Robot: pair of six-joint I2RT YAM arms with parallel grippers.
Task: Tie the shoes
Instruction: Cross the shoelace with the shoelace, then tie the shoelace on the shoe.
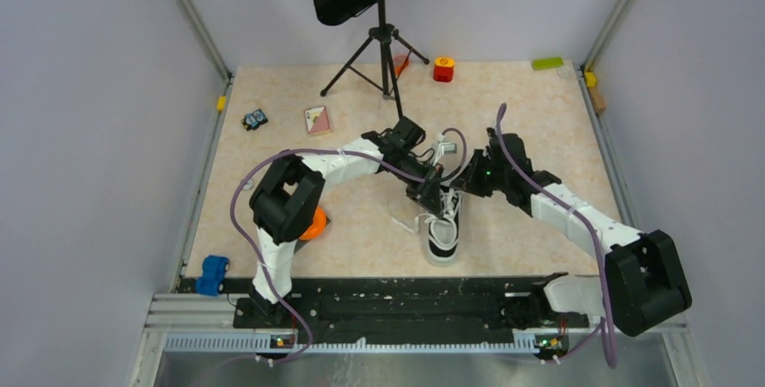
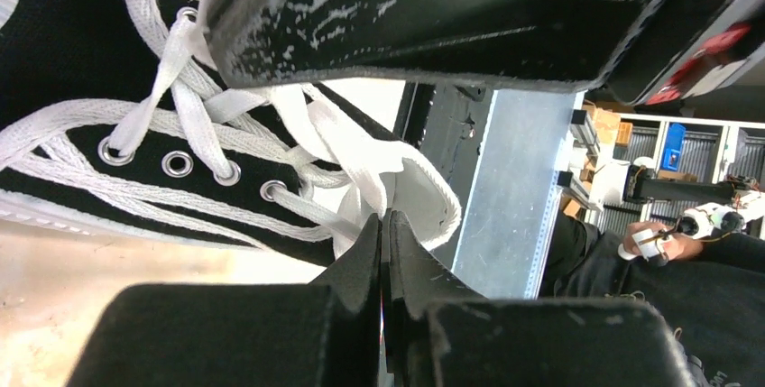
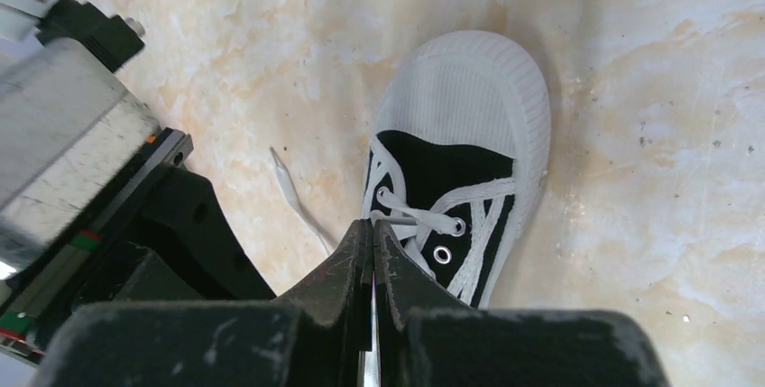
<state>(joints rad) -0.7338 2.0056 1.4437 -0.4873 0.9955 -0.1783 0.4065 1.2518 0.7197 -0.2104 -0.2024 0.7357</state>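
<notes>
Looking down, we find the black sneaker (image 1: 442, 241) near the middle of the table (image 1: 532, 125), toward its near edge, with the white toe cap pointing near. Both arms meet over its far end. Our left gripper (image 2: 386, 225) is fully closed, its tips pinching a fold of the white laces (image 2: 194, 125) beside the tongue. Our right gripper (image 3: 372, 229) is closed too, tips pressed onto the lacing; whether a strand is caught there we cannot tell.
</notes>
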